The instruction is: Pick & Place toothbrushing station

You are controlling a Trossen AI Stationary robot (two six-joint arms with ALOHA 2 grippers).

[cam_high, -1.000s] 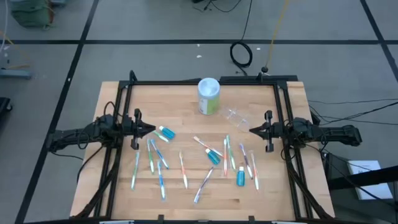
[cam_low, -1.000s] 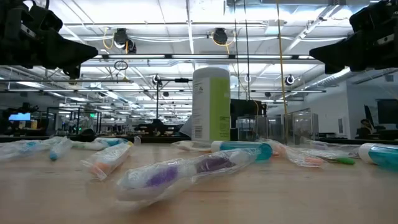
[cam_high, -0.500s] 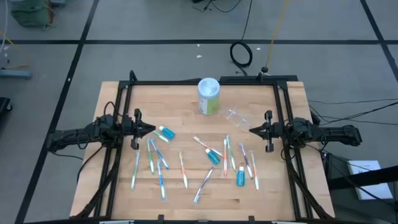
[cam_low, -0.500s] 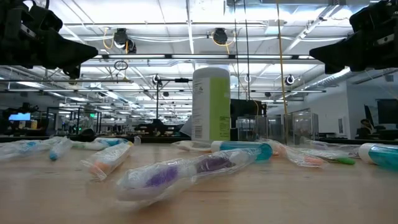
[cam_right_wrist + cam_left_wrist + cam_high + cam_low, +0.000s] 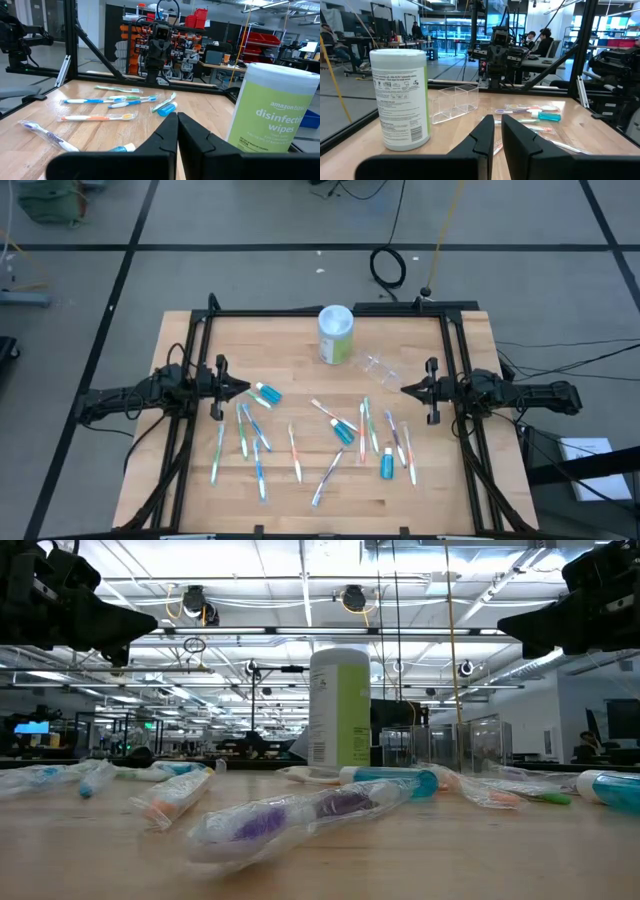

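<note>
Several slim toothbrushes and three teal bottles lie flat, scattered over the wooden table. A small clear plastic organizer with compartments sits at the far middle; it also shows in the left wrist view. My left gripper hovers at the table's left, shut and empty, pointing right; its fingers show in its wrist view. My right gripper hovers at the table's right, shut and empty, pointing left.
A white and green canister of disinfecting wipes stands upright at the far middle, beside the clear organizer. A black frame runs along the table's far, left and right edges. Bare wood lies between the two grippers, near the canister.
</note>
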